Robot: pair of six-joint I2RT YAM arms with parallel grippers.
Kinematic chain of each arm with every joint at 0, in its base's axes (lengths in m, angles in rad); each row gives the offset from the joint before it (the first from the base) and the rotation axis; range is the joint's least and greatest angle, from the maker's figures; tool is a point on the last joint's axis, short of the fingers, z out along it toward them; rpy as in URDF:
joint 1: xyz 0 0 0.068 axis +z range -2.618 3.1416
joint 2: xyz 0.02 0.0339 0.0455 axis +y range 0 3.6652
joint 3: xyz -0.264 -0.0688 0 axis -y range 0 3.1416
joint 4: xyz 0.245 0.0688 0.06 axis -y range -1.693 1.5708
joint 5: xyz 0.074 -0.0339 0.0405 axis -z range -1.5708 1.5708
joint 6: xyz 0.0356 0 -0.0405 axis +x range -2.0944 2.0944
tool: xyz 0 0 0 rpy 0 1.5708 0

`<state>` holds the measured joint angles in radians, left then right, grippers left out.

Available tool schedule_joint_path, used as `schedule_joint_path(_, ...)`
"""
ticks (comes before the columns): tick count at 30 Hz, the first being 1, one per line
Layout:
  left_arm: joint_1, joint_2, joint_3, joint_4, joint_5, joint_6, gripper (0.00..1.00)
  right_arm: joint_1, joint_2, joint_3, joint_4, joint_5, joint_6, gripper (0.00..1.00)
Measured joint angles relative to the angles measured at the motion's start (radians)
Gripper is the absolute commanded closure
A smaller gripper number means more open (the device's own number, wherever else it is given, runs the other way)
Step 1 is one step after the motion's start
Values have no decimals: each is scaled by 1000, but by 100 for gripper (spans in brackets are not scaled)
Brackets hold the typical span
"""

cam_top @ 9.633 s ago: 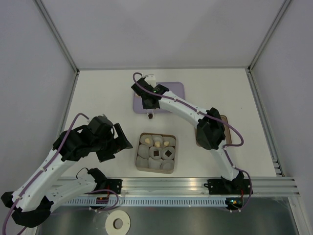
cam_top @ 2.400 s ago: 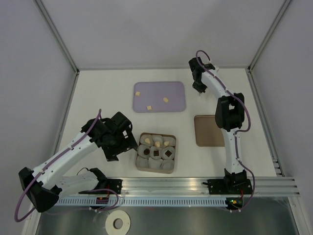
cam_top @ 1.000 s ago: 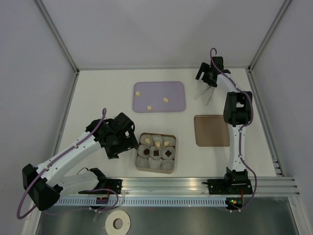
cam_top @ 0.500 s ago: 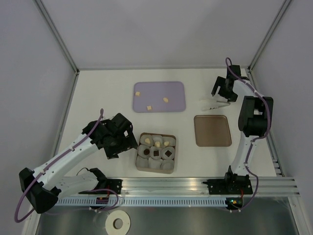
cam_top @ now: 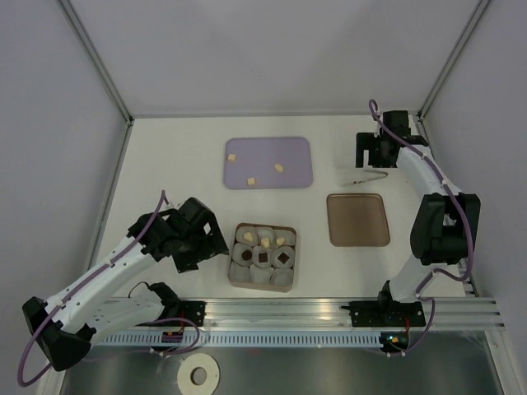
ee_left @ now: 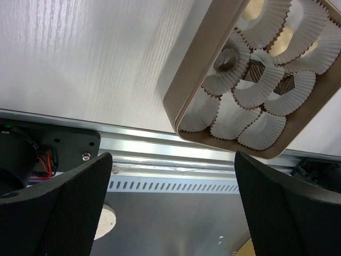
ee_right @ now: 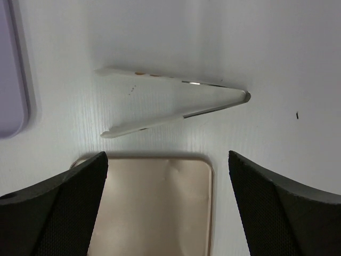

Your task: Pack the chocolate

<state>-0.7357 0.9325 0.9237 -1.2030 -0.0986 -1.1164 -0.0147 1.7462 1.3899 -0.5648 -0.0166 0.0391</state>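
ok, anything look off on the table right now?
The tongs lie loose on the table just beyond the brown lid. The right gripper is open above them and holds nothing. That looks odd with three pale chocolate pieces unpacked on the purple tray. Nothing looks spilled or damaged.

Cropped, half hidden
Box [ee_left: 193, 60] at the near edge of the counter [ee_left: 80, 53] runs off frame; cup walls [ee_left: 273, 31] hide most pale chocolate [ee_left: 254, 7].

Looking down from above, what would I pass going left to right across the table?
left gripper → box of paper cups → flat brown lid. The purple mat and the tongs overlap these sideways, so they are left out.
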Motion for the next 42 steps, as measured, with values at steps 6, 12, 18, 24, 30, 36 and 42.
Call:
schedule_joint_path(6, 0, -27, -31, 1, 4, 0, 0, 89, -25, -37, -51, 5, 16, 2)
schedule_joint_path(12, 0, -30, -34, 2, 3, 0, 0, 140, 10, -113, -37, -43, 139, 2)
schedule_joint_path(18, 0, -30, -34, 2, 3, -1, 0, 164, 127, -56, 47, -61, 237, 2)
schedule_joint_path(24, 0, -30, -34, 2, 3, -1, 0, 179, 279, 100, 71, -51, 285, 2)
schedule_joint_path(30, 0, -23, -34, 2, 2, -1, 0, 195, 283, 115, 85, -20, 293, 2)
schedule_joint_path(36, 0, -1, -34, 5, 0, -1, 1, 198, 335, 222, 53, 24, 271, 2)
schedule_joint_path(42, 0, 0, -34, 5, 0, -1, 0, 193, 539, 517, -6, 79, 229, 2)
